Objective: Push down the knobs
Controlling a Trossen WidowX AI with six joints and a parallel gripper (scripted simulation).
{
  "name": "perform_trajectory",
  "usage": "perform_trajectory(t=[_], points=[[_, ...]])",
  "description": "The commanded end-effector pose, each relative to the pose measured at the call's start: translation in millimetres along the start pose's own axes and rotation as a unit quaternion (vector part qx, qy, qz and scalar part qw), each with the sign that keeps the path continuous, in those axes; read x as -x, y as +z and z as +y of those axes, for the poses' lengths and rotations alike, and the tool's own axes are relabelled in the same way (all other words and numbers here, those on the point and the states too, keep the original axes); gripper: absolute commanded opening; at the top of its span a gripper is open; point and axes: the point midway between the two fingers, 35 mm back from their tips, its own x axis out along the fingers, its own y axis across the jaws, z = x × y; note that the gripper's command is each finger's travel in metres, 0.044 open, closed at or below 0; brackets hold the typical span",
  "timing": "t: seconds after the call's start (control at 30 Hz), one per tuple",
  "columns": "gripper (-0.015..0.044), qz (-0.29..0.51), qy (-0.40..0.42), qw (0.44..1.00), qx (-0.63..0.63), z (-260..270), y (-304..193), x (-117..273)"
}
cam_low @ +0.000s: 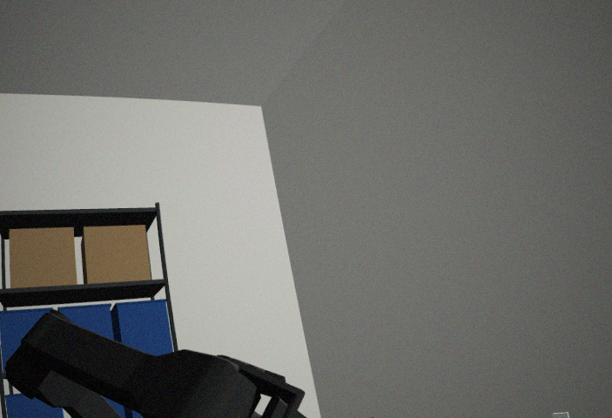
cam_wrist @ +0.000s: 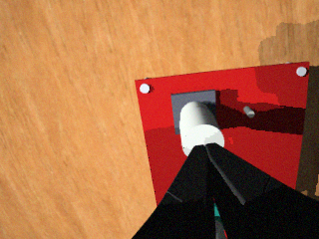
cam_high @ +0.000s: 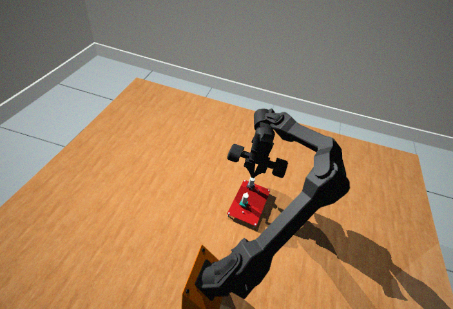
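Note:
The red circuit board [cam_high: 252, 215] [cam_wrist: 161, 159] stands on short legs on the table. A white knob [cam_high: 251, 182] [cam_wrist: 196, 117] stands upright over the dark grey potentiometer [cam_high: 249, 187] [cam_wrist: 180, 101] at the board's far end. A second white knob [cam_high: 245, 198] stands over the teal potentiometer [cam_high: 243, 205] nearer the arm's base; a sliver of teal shows between the fingers in the wrist view. My gripper [cam_high: 253, 176] [cam_wrist: 205, 154] is shut and empty. Its fingertips are at the top of the far knob and overlap its edge; whether they touch is unclear. The gap under either knob cannot be made out.
A small grey pin [cam_wrist: 249, 112] stands on the board beside the far potentiometer. White screw heads [cam_wrist: 145, 88] [cam_wrist: 301, 72] mark the corners. The arm [cam_high: 289, 222] [cam_low: 183, 379] arches over the table right of the board. A shelf [cam_low: 79, 293] with boxes stands in the background.

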Motion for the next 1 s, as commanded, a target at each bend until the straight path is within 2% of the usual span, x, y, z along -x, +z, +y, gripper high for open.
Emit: perform_trajectory(t=[0.0, 0.3, 0.53, 0.83, 0.97], points=[[0.0026, 0.000, 0.000, 1.000, 0.000, 0, 0, 0], [0.0263, 0.000, 0.001, 1.000, 0.000, 1, -7, 3], [0.0440, 0.001, 0.008, 1.000, 0.003, 5, -84, 29], [0.0440, 0.006, 0.003, 1.000, 0.003, -3, -193, 32], [0.0440, 0.006, 0.002, 1.000, 0.003, -5, -201, 31]])
